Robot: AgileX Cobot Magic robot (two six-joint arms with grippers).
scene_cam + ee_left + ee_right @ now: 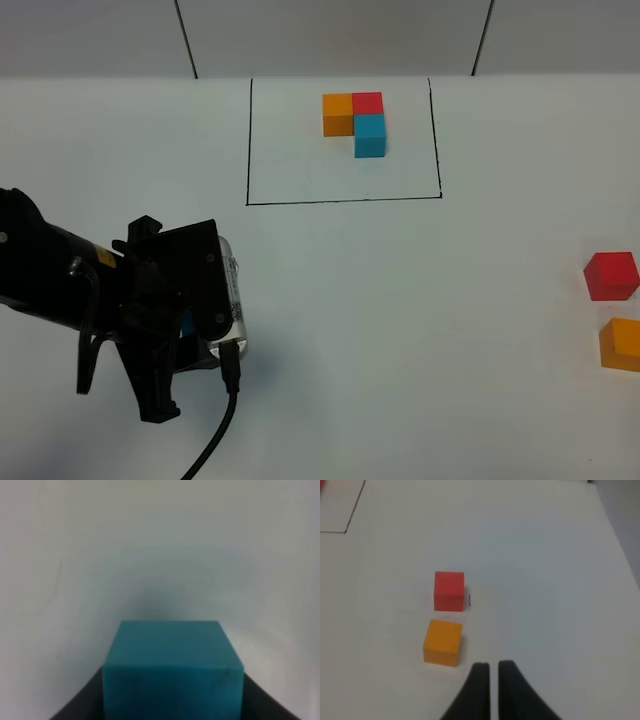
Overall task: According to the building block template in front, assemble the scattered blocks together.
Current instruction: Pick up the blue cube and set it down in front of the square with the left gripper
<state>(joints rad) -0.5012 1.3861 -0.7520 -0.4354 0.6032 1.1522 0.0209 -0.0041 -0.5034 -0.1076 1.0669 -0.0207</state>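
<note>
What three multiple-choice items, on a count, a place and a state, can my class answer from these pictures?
1. How many cubes sit inside the rectangle? A) two B) three C) five
2. Where is the loose red cube? A) inside the rectangle B) off the table C) beside the loose orange cube
3. What do the left gripper's jaws do? A) grip the cyan cube B) stand open, empty C) grip a ball
Answers: 1 B, the template is an L of three. 2 C, both lie together, right of the rectangle. 3 A, the left wrist view shows it between the jaws.
</note>
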